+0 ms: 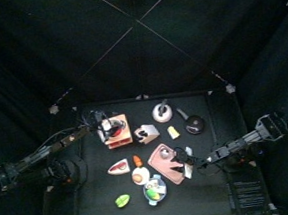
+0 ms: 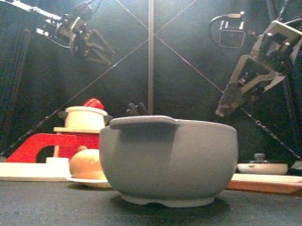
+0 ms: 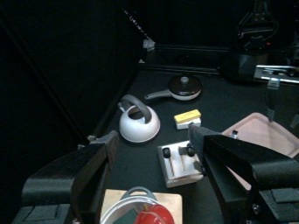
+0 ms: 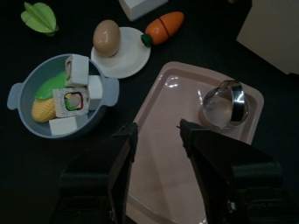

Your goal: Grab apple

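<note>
Apple: the apple (image 1: 115, 136) sits in a pot on the tan-topped stove (image 1: 119, 121) at about 10 o'clock on the surface (image 1: 91, 188). In the left wrist view it is only a dark-red patch, cut off by the picture's edge and with a grey loop beyond it.
Left tool: the left tool (image 3: 158, 171) is released, its jaws spread wide, and hangs above the tan-topped stove and the apple without touching either.
Right tool: the right tool (image 4: 163, 153) is also released and holds nothing. It hovers over the pink tray (image 4: 176, 122) at about 4 o'clock.
On the tray: a metal ring-shaped piece (image 4: 228, 103) lies there; what it is cannot be told.
Front view blocked: the grey bowl (image 2: 165, 159) fills the middle and hides most of the surface behind it. A red tip shows above the rim of a white pot (image 2: 83, 116), and that is the apple.
Bowl contents: from the right wrist the bowl holds rolled and yellow pieces, too small to name for sure.
Near the bowl: a tan egg-like thing (image 4: 107, 35) on a white plate (image 4: 126, 61), a carrot (image 4: 163, 26) and a lime-green fruit (image 4: 41, 16).
Mid-surface: a kettle (image 3: 138, 122), a yellow block (image 3: 187, 116), a dark pan (image 3: 184, 85) and a white box (image 3: 179, 162) stand apart from each other.
Writing: the dark marks on the white box are too small to read.
</note>
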